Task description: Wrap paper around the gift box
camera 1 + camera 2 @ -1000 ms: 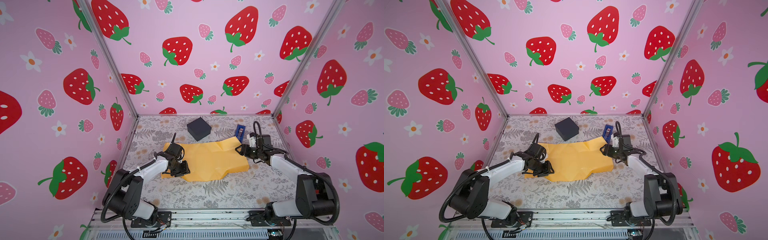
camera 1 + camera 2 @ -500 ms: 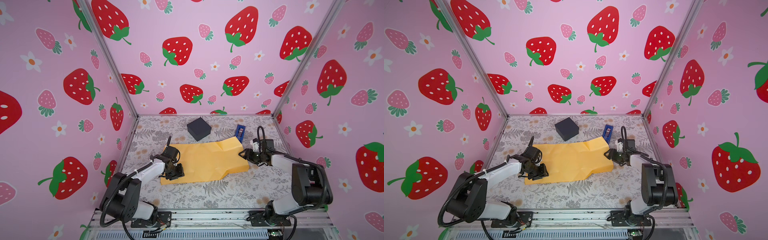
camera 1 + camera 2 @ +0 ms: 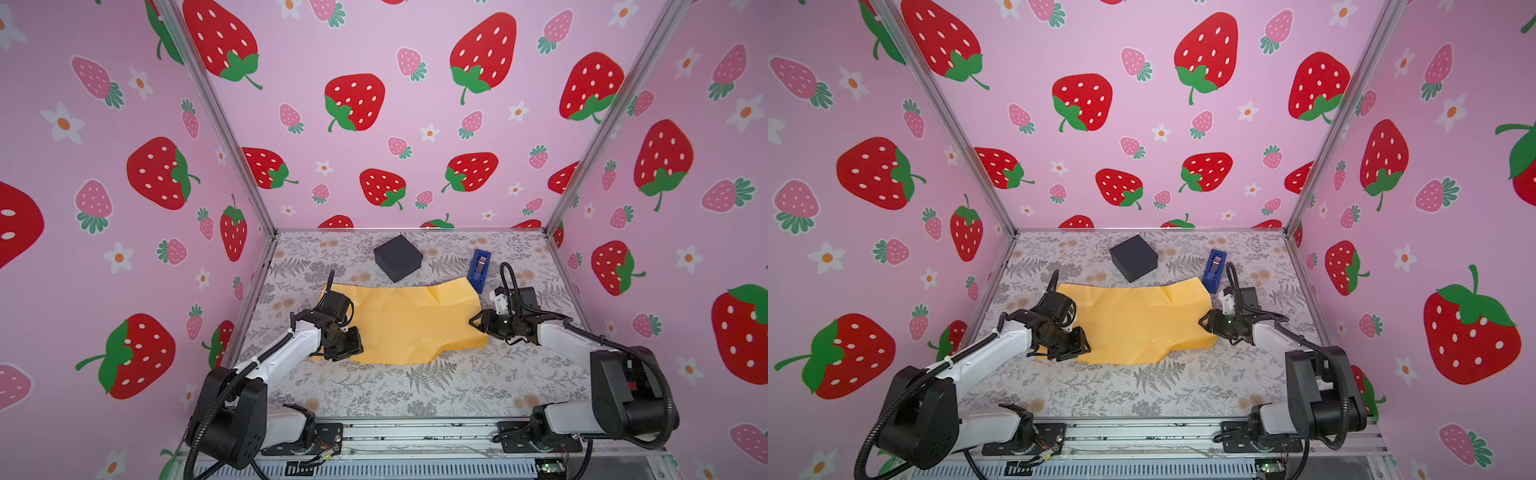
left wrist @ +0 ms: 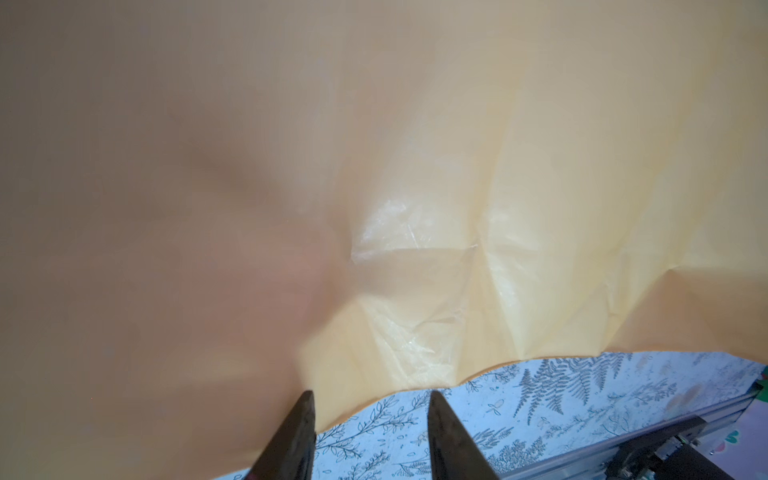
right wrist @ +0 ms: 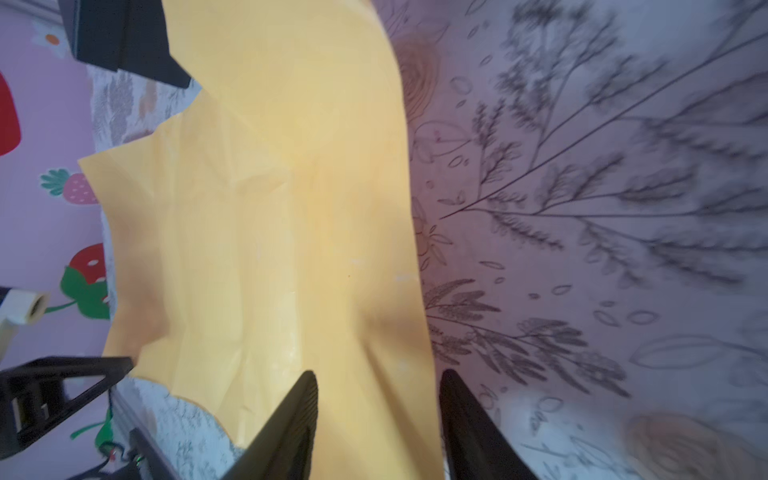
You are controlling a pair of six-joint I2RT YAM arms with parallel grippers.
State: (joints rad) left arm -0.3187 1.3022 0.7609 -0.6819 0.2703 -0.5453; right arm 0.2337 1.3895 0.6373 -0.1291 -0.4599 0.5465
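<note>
Pretty much square one here; the large creased pale yellow-orange paper sheet lies spread mid-table, and the small matte black cuboid gift box sits bare just beyond its far edge, not on it; the narrow blue tape dispenser stands untouched at the far right. The left gripper is at the paper's near-left corner, jaws partly apart, gripping nothing I can see; the right gripper straddles the right edge, jaws apart, not clamped. Left to do, I reckon: box onto paper, all the folds, taping.
</note>
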